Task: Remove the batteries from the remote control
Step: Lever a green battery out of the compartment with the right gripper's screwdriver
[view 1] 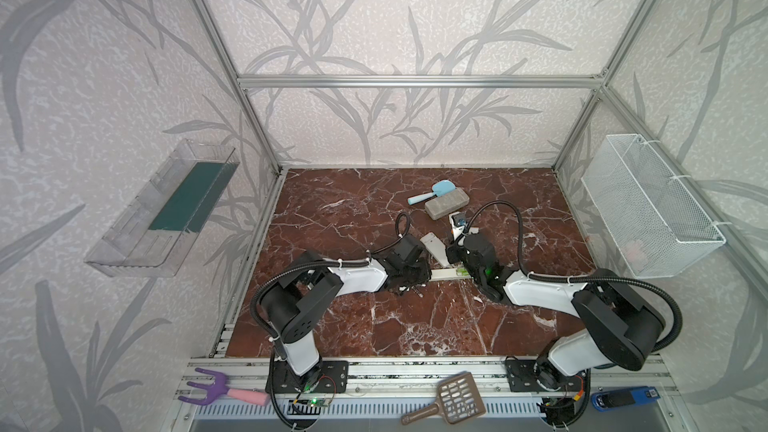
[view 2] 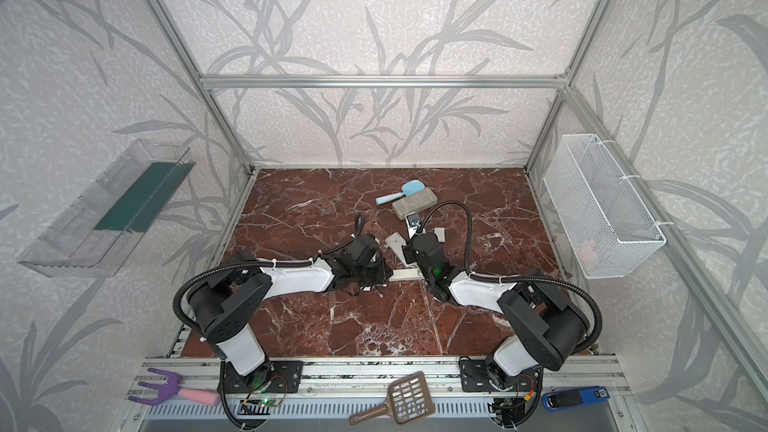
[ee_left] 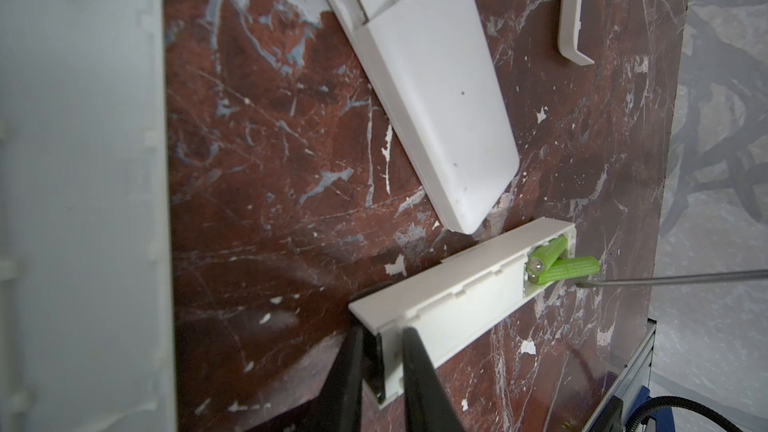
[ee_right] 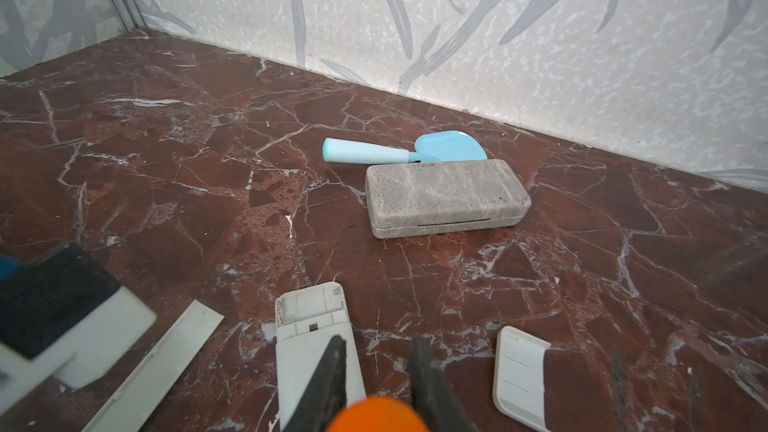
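Note:
The remote control (ee_left: 461, 305), a long white bar, stands on its edge on the marble, and my left gripper (ee_left: 384, 338) is shut on its near end. Two lime green batteries (ee_left: 559, 263) lie askew in its open far end, one poking out over the side. The green also shows in a top view, as a spot on the remote control (view 1: 451, 274). My right gripper (ee_right: 380, 351) is shut on a screwdriver's orange handle (ee_right: 374, 413). The tip of the screwdriver's steel shaft (ee_left: 665, 278) sits just beside the batteries. In both top views the left gripper (view 1: 417, 275) (view 2: 384, 274) and right gripper (view 1: 454, 254) (view 2: 412, 254) face each other.
A wider white remote (ee_right: 316, 347) with an open empty bay lies beside the grippers, a loose white cover (ee_right: 519, 371) to its right. Behind sit a grey case (view 1: 446, 203) and a blue scoop (view 1: 434, 193). A wire basket (view 1: 648, 205) hangs on the right wall.

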Controlling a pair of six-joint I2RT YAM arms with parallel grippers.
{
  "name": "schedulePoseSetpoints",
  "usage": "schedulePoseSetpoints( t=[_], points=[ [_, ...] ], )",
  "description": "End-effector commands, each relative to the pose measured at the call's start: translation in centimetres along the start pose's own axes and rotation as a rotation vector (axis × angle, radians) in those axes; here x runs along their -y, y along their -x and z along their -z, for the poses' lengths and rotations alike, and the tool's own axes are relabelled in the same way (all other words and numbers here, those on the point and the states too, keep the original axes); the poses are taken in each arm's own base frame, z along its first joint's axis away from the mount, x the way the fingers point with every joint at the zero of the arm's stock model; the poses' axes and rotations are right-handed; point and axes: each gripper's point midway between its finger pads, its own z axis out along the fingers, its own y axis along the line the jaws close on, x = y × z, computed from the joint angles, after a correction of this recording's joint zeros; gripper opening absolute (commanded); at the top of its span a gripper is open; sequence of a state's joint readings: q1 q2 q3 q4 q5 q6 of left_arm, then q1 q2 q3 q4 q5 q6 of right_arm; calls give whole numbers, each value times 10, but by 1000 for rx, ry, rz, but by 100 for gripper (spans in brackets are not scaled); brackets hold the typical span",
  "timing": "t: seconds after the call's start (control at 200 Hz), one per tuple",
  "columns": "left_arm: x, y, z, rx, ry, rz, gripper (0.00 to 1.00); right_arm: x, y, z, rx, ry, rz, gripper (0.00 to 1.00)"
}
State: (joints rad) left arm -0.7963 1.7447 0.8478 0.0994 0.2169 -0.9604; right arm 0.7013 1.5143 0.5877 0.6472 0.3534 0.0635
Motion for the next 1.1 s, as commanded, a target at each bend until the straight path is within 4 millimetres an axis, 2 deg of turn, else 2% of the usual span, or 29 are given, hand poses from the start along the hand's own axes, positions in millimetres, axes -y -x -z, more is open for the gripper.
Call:
schedulePoseSetpoints(
  t=[0.0,0.18,0.425,0.82,1.095],
  points=[
    [-41,-26,-8,-81,126,18,20,-11,8,-5,18,39,-20,0],
    [-41,-26,-8,-80,126,19,20,-18,-5,-10,-6,65,-24,0],
    [-42,-26,-7,-82,128,19,20,-15,-17,-14,-32,44,-13,0],
    [-43,-24,-8,-78,129,20,21,7,-4,0,-22,-30,64,0],
    [-44,-24,-6,-78,132,21,20,22,-9,2,-40,-64,60,0]
  ],
)
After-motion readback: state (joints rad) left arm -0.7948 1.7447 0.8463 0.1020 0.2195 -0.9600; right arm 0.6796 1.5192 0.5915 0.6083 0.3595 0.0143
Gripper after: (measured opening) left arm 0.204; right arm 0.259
